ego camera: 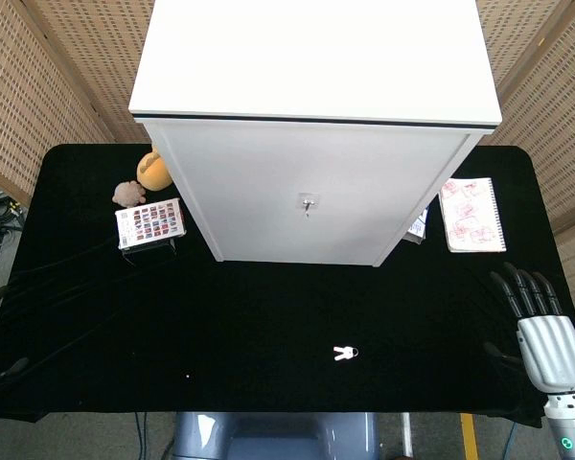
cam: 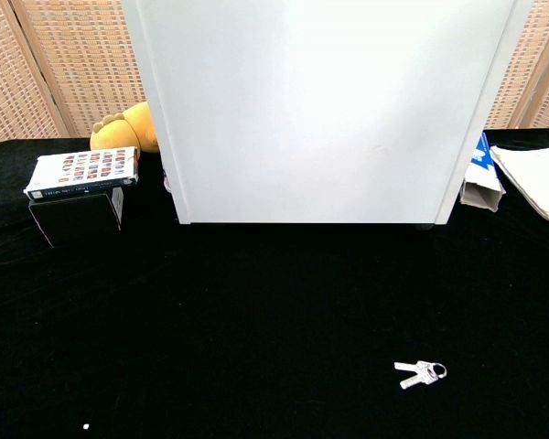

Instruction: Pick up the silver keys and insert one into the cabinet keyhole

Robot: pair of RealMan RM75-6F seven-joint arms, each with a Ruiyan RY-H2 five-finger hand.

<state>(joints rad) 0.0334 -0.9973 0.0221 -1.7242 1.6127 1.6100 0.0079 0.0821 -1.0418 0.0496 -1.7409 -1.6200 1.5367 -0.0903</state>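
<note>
While the right hand is hovering near the right edge of the table, its fingers are pointing away from the robot and lying a little apart, holding nothing. It is showing only in the head view. The left hand is partly showing at the left edge of the head view.

The silver keys are lying flat on the black table, near the front edge and a bit to the right of the middle. They are well apart from the right hand. In the chest view the silver keys are sitting on a small ring, with nothing touching them.

The big white cabinet is standing in the middle of the table toward the back edge. The keyhole is sitting in the middle of its front door, and something small and silver is sticking out there.

Toward the left edge, a small box with colored squares is lying on top of a black block. A yellow plush toy is peeking out just beside the cabinet's left side, and a little brown toy is sitting next to it. Toward the right edge, a notebook with red drawings is lying flat, and a blue and white box is leaning against the cabinet's right side.
</note>
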